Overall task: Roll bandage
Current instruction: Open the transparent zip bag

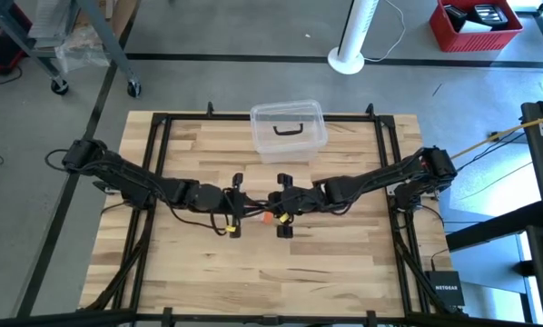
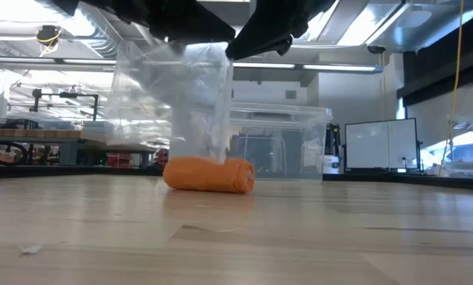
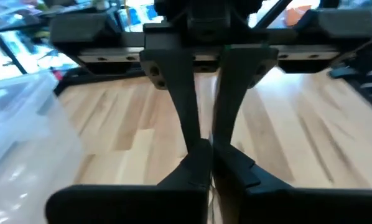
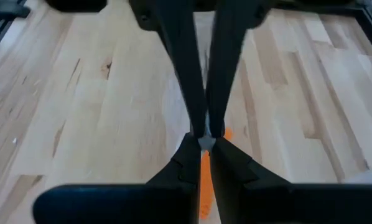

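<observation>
The bandage [image 2: 209, 174] is a short orange roll lying on its side on the wooden table [image 2: 300, 229], straight below the two grippers [image 1: 268, 218]. A clear plastic wrapper [image 2: 177, 95] hangs from the grippers, and its lower end reaches the top of the roll. Whether the roll sits inside the wrapper, I cannot tell. My left gripper [image 3: 208, 152] and my right gripper [image 4: 204, 142] are both shut and meet tip to tip above the table's middle [image 1: 270, 202]. My left gripper is shut at the wrapper's top edge [image 2: 165, 43], coming level from the table's left. Its own fingers hide the place of contact. The wrapper hangs slack below. My right gripper pinches the wrapper's top [image 2: 225, 49] between its fingertips, slanting down from the table's right. A pale scrap [image 4: 204, 143] shows at the tips. The wrapper hangs below, its lower end at the roll.
A clear plastic box with a black handle [image 1: 288, 130] stands at the table's far edge, behind the grippers. Bare wood lies toward the near edge [image 1: 253, 282]. A black frame runs along the table's sides [image 1: 153, 182].
</observation>
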Action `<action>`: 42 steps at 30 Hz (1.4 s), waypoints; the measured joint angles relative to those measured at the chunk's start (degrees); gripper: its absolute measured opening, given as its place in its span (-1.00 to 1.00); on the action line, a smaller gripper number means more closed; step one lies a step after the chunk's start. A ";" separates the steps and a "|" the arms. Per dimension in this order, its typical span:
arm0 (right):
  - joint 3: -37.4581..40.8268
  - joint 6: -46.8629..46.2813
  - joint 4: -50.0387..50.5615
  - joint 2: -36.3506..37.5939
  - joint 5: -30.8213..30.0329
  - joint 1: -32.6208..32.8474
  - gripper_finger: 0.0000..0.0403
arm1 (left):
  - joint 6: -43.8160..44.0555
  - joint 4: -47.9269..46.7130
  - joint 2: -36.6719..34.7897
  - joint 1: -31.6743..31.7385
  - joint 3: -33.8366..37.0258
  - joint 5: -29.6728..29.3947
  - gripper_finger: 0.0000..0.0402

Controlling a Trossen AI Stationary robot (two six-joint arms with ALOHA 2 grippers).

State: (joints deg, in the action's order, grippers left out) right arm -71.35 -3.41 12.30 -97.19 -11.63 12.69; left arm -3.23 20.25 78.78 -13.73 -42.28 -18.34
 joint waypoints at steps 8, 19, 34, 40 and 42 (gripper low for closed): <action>2.30 -5.16 -3.01 -1.90 0.27 0.09 -0.87 | -2.11 1.98 0.03 -2.61 0.21 -5.32 -1.00; 6.25 -8.92 -3.94 -2.38 1.73 0.11 -0.87 | -3.59 2.87 -2.69 -3.04 0.11 -5.81 -1.00; 10.51 -13.08 -3.18 -2.40 5.89 0.09 -0.87 | -4.96 2.71 -4.35 -5.04 -0.04 -6.72 -1.00; 10.26 -11.81 0.80 -1.88 5.94 -0.07 -0.64 | -4.61 1.92 -4.57 -6.91 -0.19 -6.72 -1.00; 8.60 -10.52 4.52 -0.59 6.09 -0.07 -0.49 | -3.23 0.10 -4.57 -7.24 -0.20 -6.72 -1.00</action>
State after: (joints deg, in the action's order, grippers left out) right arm -62.75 -13.93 16.82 -97.78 -5.54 12.62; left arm -6.46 20.36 74.21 -20.96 -42.48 -25.06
